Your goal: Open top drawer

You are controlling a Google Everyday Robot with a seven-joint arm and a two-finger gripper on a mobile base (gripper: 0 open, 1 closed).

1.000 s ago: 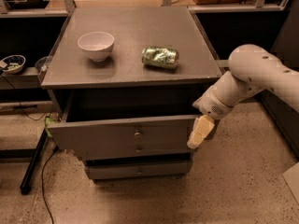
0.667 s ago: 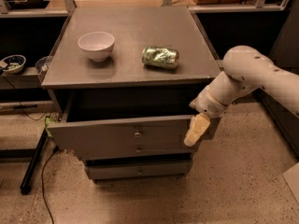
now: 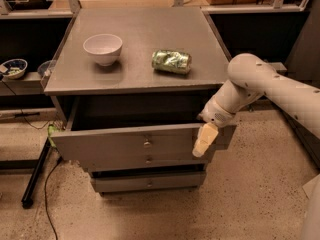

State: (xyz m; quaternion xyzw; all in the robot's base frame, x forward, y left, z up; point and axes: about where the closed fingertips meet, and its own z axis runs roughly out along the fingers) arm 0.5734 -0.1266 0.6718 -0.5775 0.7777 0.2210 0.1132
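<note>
The top drawer [image 3: 115, 142] of the grey cabinet stands pulled out, its dark inside showing under the cabinet top. Its flat grey front carries a small metal knob [image 3: 147, 143] at centre. My gripper [image 3: 205, 141] hangs from the white arm at the right end of the drawer front, its cream fingers [image 3: 207, 136] pointing down in front of that corner. It is well to the right of the knob.
On the cabinet top [image 3: 140, 44] sit a white bowl [image 3: 103, 48] and a crushed green can [image 3: 171, 61] lying on its side. Two shorter drawers [image 3: 148, 183] sit below. A shelf with a patterned bowl [image 3: 13, 67] stands at left. A black pole [image 3: 36, 174] and cable lie on the floor.
My gripper and arm have shifted a little to the left along the drawer front. The drawer stays pulled out.
</note>
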